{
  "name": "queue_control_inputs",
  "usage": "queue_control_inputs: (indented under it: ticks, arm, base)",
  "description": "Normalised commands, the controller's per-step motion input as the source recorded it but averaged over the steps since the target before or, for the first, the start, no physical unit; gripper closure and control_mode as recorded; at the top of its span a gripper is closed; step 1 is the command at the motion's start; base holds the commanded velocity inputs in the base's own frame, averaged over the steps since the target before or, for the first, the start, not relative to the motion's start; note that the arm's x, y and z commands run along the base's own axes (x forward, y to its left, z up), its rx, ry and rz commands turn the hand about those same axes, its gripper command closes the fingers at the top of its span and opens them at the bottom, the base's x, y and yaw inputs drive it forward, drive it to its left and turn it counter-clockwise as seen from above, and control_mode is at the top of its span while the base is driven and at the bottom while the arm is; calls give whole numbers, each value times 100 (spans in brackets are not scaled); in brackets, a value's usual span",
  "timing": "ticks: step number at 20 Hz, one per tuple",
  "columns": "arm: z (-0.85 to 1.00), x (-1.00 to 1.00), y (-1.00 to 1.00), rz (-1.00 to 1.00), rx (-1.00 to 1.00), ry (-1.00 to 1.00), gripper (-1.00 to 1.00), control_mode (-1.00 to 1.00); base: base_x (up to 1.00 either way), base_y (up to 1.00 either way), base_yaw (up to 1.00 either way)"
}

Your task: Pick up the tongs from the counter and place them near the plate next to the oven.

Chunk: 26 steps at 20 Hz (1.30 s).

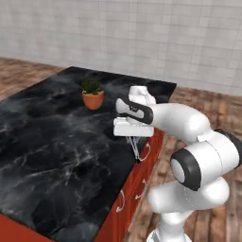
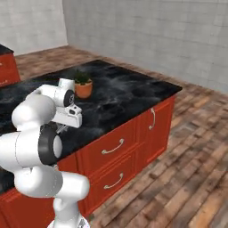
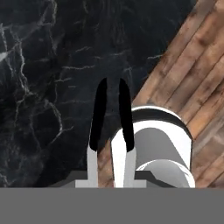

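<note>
Counter (image 1: pixel 56 142): broad bare black stone across the left and centre of the left base view, open to a gripper; sole obstacle a potted plant (image 1: pixel 92 94) at upper centre, well back from the near edge; wooden floor (image 2: pixel 187 169) open at right.

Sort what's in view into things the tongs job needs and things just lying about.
For the job: counter.
Lying about: potted plant, standing on the counter.
</note>
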Motion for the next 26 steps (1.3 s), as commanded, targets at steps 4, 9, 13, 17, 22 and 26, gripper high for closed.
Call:
queue_control_inputs:
  ticks: [4,9,13,17,22,26]
  arm:
    - [0,0,0,0,0,0,100,100]
    - [0,0,0,0,0,0,100,100]
    - [0,0,0,0,0,0,100,100]
    - [0,0,0,0,0,0,100,100]
    - [0,0,0,0,0,0,100,100]
    - [0,0,0,0,0,0,100,100]
  base:
    - [0,0,-99]
    - [0,-2,-93]
    - [0,-4,-92]
    - [0,-6,-91]
    - [0,-8,-89]
    - [0,-8,-90]
